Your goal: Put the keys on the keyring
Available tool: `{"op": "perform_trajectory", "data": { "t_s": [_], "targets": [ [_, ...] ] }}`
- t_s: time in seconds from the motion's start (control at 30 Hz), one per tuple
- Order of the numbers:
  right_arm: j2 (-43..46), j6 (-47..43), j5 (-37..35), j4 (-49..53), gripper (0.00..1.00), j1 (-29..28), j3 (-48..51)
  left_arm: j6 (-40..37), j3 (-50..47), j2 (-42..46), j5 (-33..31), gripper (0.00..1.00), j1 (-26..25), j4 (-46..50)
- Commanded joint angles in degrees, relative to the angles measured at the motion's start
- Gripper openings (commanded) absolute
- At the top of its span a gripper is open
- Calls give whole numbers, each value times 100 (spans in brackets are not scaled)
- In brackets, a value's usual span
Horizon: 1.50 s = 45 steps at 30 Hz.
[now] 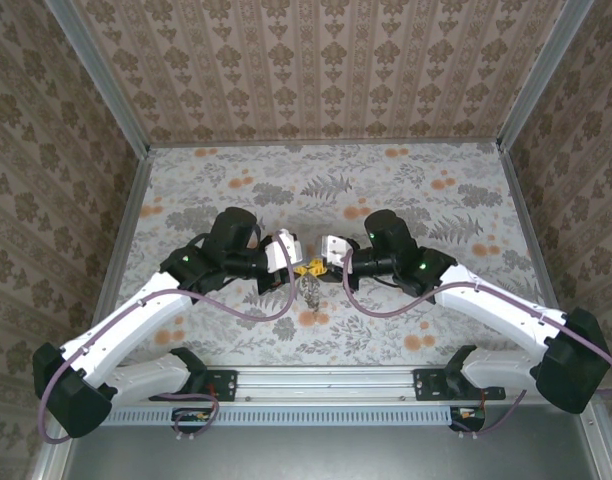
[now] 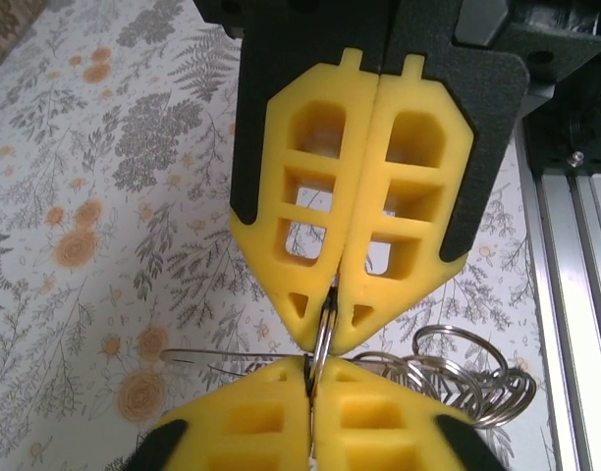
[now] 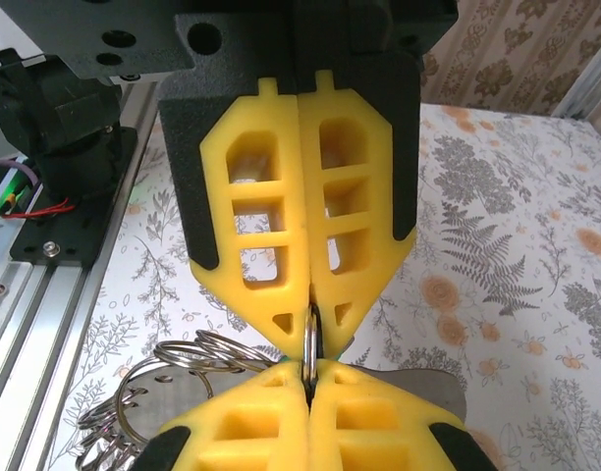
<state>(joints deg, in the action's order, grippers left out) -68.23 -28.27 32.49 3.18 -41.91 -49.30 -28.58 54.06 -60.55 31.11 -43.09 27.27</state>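
Note:
My left gripper (image 1: pixel 300 267) and right gripper (image 1: pixel 317 267) meet tip to tip above the table's middle. Both are shut on the same small silver metal ring (image 2: pixel 324 332), which stands edge-on between the two pairs of yellow pads. In the left wrist view, my left gripper (image 2: pixel 311 369) is at the bottom and the right gripper (image 2: pixel 330 329) above it. A flat grey key, seen edge-on, runs left from the tips. In the right wrist view, the metal ring (image 3: pixel 308 343) bridges my right gripper (image 3: pixel 308 378) and the left gripper (image 3: pixel 310 337). A flat grey key (image 3: pixel 430 389) with a green sliver lies behind.
A bunch of silver split rings (image 2: pixel 458 378) hangs beside the tips, also seen as the ring bunch (image 3: pixel 173 358) and as a dangling clump (image 1: pixel 309 292). The aluminium rail (image 1: pixel 326 382) runs along the near edge. Wallpapered walls enclose the floral tabletop (image 1: pixel 436 200).

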Motion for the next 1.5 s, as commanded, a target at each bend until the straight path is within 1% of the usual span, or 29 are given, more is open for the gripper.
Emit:
{"op": "perform_trajectory", "data": {
  "t_s": [0.0, 0.07, 0.13, 0.27, 0.37, 0.57, 0.73, 0.8, 0.97, 1.1, 1.17, 1.2, 1.33, 1.4, 1.47],
  "targets": [
    [426, 233, 82, -709, 0, -1, 370, -46, -162, 364, 185, 22, -26, -319],
    [606, 564, 194, -1415, 0, 66, 683, 8, -427, 674, 113, 31, -6, -567],
    [710, 757, 311, -1960, 0, 103, 886, 79, -641, 973, 31, 37, 15, -758],
    [865, 756, 576, -2547, 0, 116, 1166, 191, -988, 1480, 24, 43, 60, -922],
    [977, 778, 713, -2981, 0, 126, 1390, 320, -1204, 1618, 153, 44, 62, -1142],
    [878, 823, 1289, -3107, 0, 122, 1389, 402, -1230, 1334, 276, 45, 55, -1540],
    [804, 771, 1648, -2976, 0, 139, 1255, 370, -1294, 1028, 471, 46, 38, -1841],
    [728, 779, 1767, -2863, 0, 170, 1158, 368, -1353, 949, 824, 47, -52, -2028],
    [550, 858, 2059, -2849, 0, 192, 1006, 448, -1631, 908, 899, 50, -409, -2606],
    [503, 791, 2137, -2769, 0, 214, 911, 517, -1693, 911, 1005, 50, -490, -2722],
    [485, 704, 2344, -2496, 0, 244, 759, 571, -1734, 950, 1021, 48, -507, -2737],
    [483, 648, 2390, -2371, 0, 245, 711, 620, -1769, 986, 1009, 46, -516, -2813],
    [551, 512, 2337, -2150, 0, 288, 670, 842, -2052, 1251, 662, 31, -532, -3187],
    [580, 476, 2332, -2080, 0, 323, 660, 893, -2151, 1396, 363, 25, -528, -3210],
    [621, 437, 2332, -2007, 0, 358, 650, 899, -2215, 1538, 190, 17, -526, -3143]
  ]
}}
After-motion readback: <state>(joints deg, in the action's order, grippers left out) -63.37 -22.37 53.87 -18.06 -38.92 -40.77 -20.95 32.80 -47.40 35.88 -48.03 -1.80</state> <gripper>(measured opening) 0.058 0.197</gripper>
